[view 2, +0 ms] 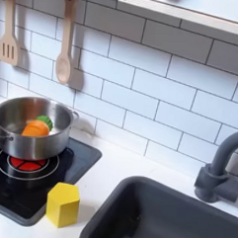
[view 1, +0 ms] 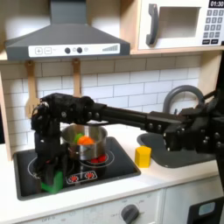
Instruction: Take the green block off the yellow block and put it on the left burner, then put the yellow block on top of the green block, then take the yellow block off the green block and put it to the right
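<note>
Both exterior views show orange-and-green toy food [view 2: 35,126] inside the steel pot [view 2: 12,120]; gripper [view 1: 51,175] state unclear.

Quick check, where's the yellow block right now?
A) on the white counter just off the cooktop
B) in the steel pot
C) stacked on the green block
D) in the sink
A: in both exterior views the yellow block stands alone on the white counter between the black cooktop and the sink; the pot holds only toy food.

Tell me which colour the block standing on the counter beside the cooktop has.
The block is bright yellow; it shows best in the second exterior view.
</note>
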{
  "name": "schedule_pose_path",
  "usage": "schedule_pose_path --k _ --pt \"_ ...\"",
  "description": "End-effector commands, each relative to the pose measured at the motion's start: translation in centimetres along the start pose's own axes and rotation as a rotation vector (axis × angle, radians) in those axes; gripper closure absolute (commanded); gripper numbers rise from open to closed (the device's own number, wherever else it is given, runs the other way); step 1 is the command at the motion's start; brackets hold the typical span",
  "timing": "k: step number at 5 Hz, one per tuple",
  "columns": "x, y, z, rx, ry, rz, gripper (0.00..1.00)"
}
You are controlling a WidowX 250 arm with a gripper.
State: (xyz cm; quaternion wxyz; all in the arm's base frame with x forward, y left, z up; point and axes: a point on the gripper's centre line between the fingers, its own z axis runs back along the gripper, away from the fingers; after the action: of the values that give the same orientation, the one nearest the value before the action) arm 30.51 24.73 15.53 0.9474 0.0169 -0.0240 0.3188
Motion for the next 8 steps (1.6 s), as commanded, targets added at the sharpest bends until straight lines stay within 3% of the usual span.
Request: schedule_pose_path --k 1,2,3,4,8 --pt "0.5 0.0 0.2 0.008 -0.01 0.017 0.0" --pt "0.4 -0.1 -0.9 0.007 0.016 0.028 0.0" --pt "0.4 -0.2 -0.9 -0.003 0.021 0.022 0.0" --pt "0.4 -0.2 -0.6 -0.005 0.015 0.025 0.0" --pt "0.6 -1.2 1.4 -0.068 0.012 0.021 0.0"
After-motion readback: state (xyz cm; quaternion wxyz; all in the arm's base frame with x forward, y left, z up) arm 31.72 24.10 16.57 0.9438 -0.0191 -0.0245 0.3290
